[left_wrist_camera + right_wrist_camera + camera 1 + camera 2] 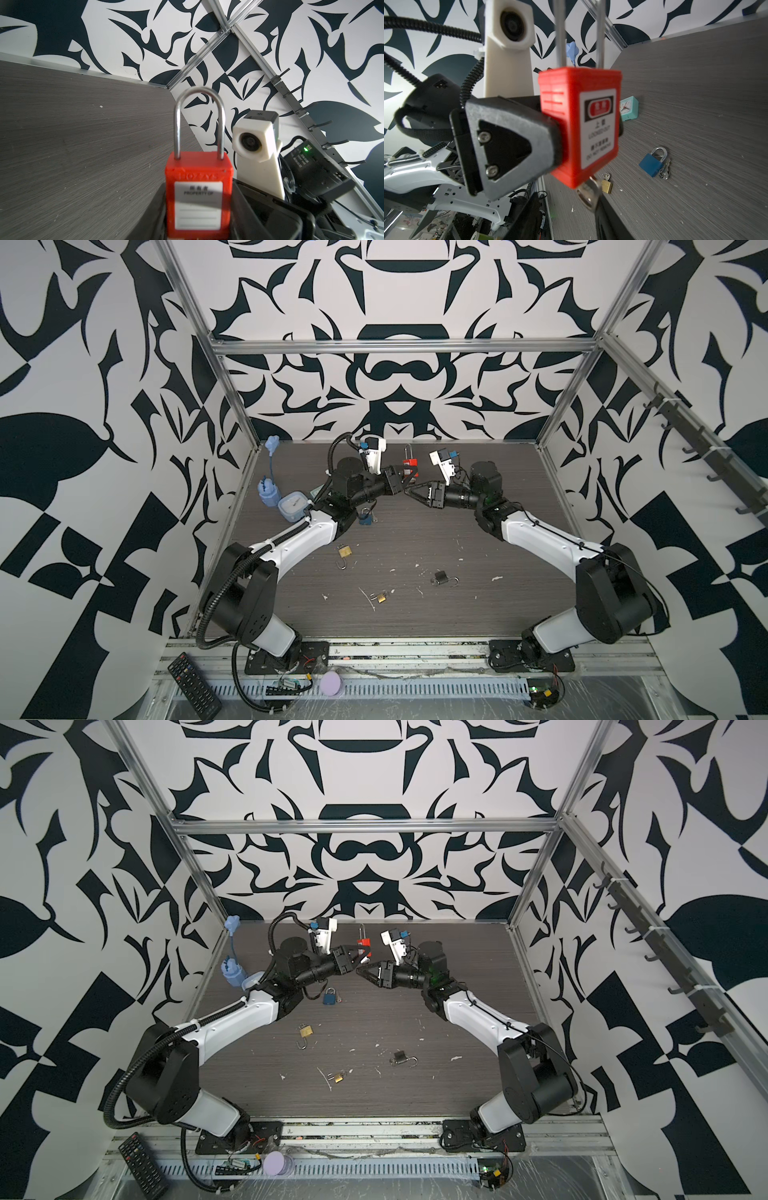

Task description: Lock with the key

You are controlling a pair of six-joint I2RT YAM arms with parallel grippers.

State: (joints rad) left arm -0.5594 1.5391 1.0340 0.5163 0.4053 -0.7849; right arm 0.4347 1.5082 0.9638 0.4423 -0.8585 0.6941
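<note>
The left gripper (pixel 409 475) pinches the red plastic padlock with a steel shackle (pixel 199 199) upright above the grey wood-grain table (pixel 415 605), at its back middle. A small silver key (pixel 586 192) sticks out of the padlock's underside. The right gripper (pixel 415 492) does not yet clamp the key. It should squeeze the key head squarely, then turn gently.

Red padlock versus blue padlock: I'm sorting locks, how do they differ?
The red padlock is held upright in the left fingers; the blue padlock lies on the table. Red has a long shackle and labelled body; blue is short-shackled, plain. Both shackles look closed.
</note>
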